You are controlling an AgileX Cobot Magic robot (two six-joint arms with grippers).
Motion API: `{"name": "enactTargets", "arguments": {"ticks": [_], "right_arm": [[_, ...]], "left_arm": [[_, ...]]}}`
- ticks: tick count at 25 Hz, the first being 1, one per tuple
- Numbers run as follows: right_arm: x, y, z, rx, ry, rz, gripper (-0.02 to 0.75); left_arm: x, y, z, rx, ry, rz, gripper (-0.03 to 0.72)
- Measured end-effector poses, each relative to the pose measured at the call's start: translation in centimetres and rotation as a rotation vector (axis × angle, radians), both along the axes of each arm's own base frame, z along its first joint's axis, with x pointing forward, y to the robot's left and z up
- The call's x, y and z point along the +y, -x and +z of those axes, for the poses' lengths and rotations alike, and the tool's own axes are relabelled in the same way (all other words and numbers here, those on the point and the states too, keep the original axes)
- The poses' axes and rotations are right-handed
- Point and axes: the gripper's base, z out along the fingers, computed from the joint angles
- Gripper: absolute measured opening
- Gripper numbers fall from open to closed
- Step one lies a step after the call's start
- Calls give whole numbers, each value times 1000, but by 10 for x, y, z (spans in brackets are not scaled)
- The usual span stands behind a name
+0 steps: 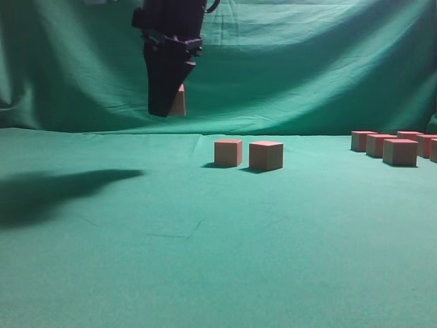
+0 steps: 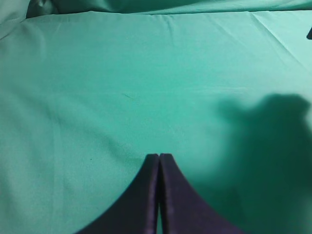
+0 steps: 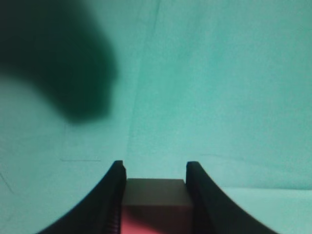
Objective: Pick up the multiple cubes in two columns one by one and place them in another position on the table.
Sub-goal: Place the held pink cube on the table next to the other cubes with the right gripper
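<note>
1. I count two small reddish-pink matte cubes [image 1: 228, 152] already set mid-table on the green cloth-covered table [image 1: 205, 260]; a cluster of the same cubes [image 1: 399, 151] waits far right.
2. So it's early: most are left, I judge.
3. My right gripper [image 3: 155, 187] pinches one cube [image 3: 155, 195] between half-spread jaws, high above the cloth.
4. My left gripper [image 2: 159, 161] sits pressed together, empty.

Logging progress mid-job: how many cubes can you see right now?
9: one in the right end effector, as cube; two mid-table; six far right. Frame edge may hide more.
</note>
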Motion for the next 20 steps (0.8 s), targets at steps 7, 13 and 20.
{"name": "enactTargets", "arguments": {"ticks": [7, 13, 20], "right_arm": [[0, -7, -22, 13, 24, 11, 262], [0, -10, -31, 19, 31, 10, 262], [-9, -20, -30, -8, 29, 24, 262]], "left_arm": [[0, 0, 0, 0, 0, 0, 0], [0, 0, 0, 0, 0, 0, 0], [0, 0, 0, 0, 0, 0, 0]]}}
